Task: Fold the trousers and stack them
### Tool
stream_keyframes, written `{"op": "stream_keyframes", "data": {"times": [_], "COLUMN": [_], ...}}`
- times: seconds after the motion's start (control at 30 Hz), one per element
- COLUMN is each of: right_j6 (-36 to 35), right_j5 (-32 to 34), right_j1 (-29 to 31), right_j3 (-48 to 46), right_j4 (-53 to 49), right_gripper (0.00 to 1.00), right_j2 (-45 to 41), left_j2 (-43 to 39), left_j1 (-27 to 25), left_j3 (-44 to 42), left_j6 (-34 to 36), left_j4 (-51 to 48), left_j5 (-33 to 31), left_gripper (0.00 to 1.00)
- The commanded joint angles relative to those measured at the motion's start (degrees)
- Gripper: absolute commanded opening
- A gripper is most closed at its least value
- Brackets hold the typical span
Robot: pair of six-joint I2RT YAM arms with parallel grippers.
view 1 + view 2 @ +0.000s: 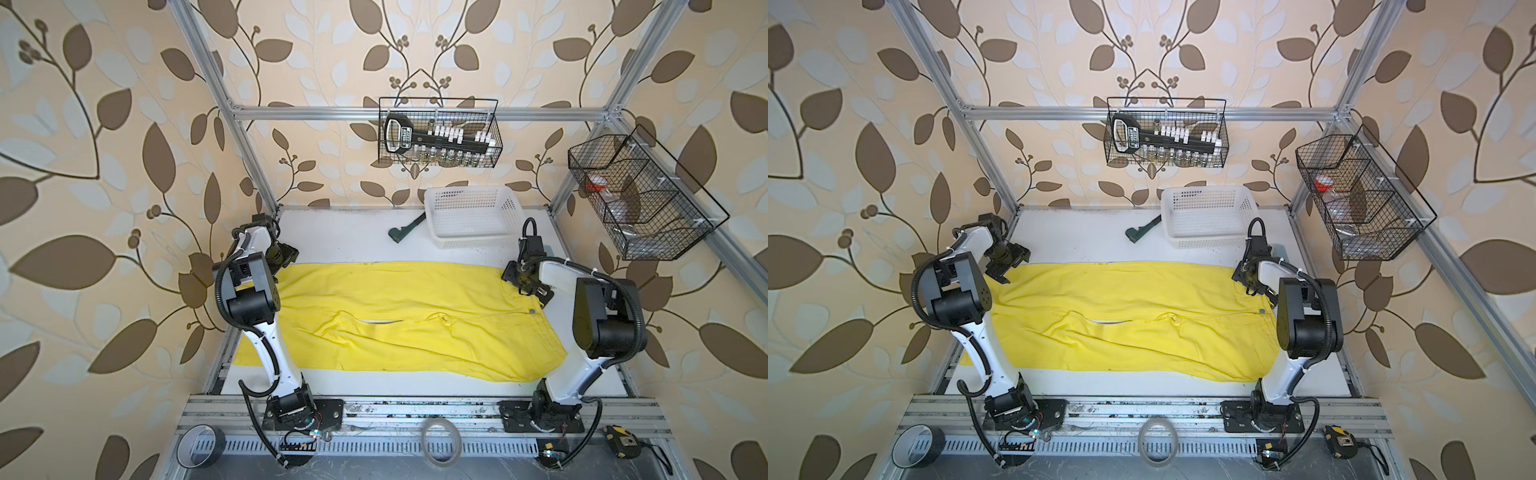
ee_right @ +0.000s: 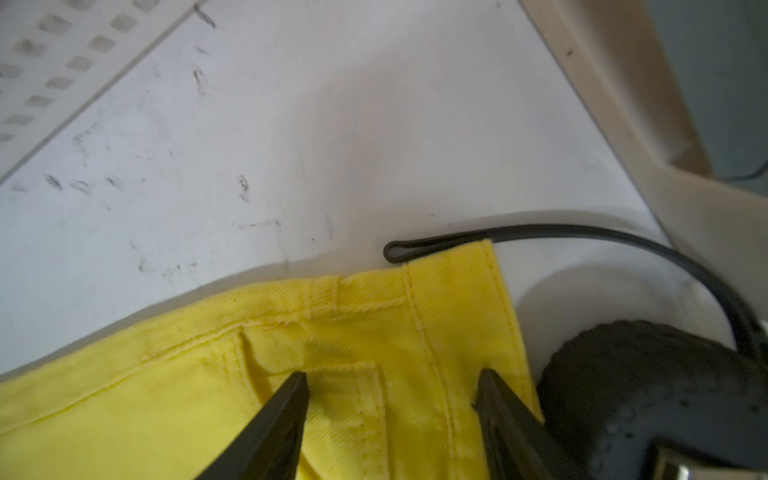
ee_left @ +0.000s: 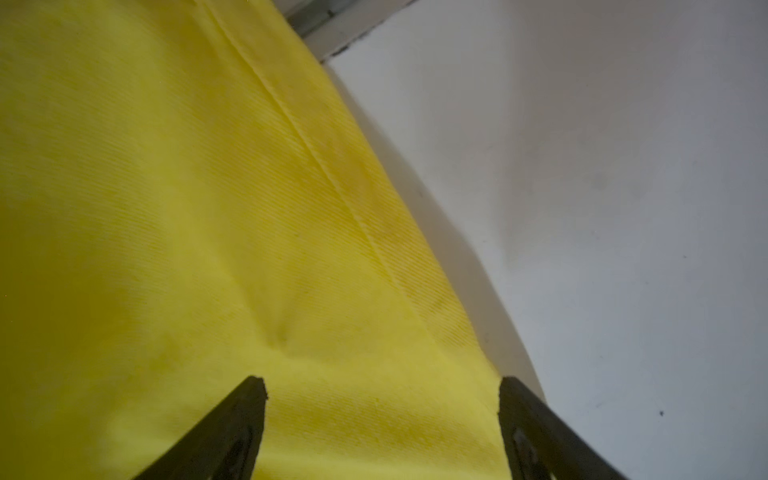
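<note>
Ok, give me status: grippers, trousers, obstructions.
Both open: left gripper over far hem corner, right gripper over far waistband corner. Yellow trousers spread out, unfolded. White basket, green tool behind, off the cloth.

We list:
- Trousers (image 1: 399,316): yellow, spread flat across the white table (image 1: 353,237), waist to the right, legs to the left.
- Left gripper (image 1: 286,259): at their far left corner.
- Right gripper (image 1: 525,286): at their far right corner.
- White basket (image 1: 473,216): behind the trousers, with a green tool (image 1: 405,228) touching it.
- Back wire basket (image 1: 440,133) and side wire basket (image 1: 640,199): both hung on the frame.
- Black tape roll (image 1: 201,446) and clear tape roll (image 1: 441,441): on the front rail.
</note>
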Motion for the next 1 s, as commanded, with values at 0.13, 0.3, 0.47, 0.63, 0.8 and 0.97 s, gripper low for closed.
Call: {"op": "stream_keyframes", "data": {"times": [0.13, 0.3, 0.47, 0.63, 0.8, 0.97], "right_j6": [7.85, 15.83, 21.63, 22.84, 21.93, 21.82], "right_j5": [-1.60, -2.71, -1.93, 0.62, 5.01, 5.12], "right_j1": [2.06, 3.90, 3.73, 3.76, 4.33, 4.49], "right_j3": [2.47, 5.51, 5.94, 8.13, 11.20, 13.25], "right_j4": [-2.10, -4.15, -2.59, -1.74, -3.52, -6.02], "right_gripper": [0.70, 0.71, 0.72, 0.74, 0.77, 0.74], "right_j2": [-5.80, -0.48, 3.48, 7.42, 9.64, 11.34], "left_j2": [-1.15, 0.64, 4.79, 5.89, 7.78, 11.65], "left_j1": [0.58, 0.54, 0.54, 0.52, 0.42, 0.30], "left_j3": [4.48, 6.00, 11.41, 12.25, 14.11, 18.13], "left_j6": [-10.09, -16.99, -19.76, -21.40, -22.41, -22.39], "left_j4": [-7.58, -10.54, -15.97, -16.74, -18.22, -20.46], "left_j5": [-7.02, -6.42, -6.39, -6.35, -7.05, -7.76], "left_gripper": [0.89, 0.89, 0.91, 0.91, 0.91, 0.91]}}
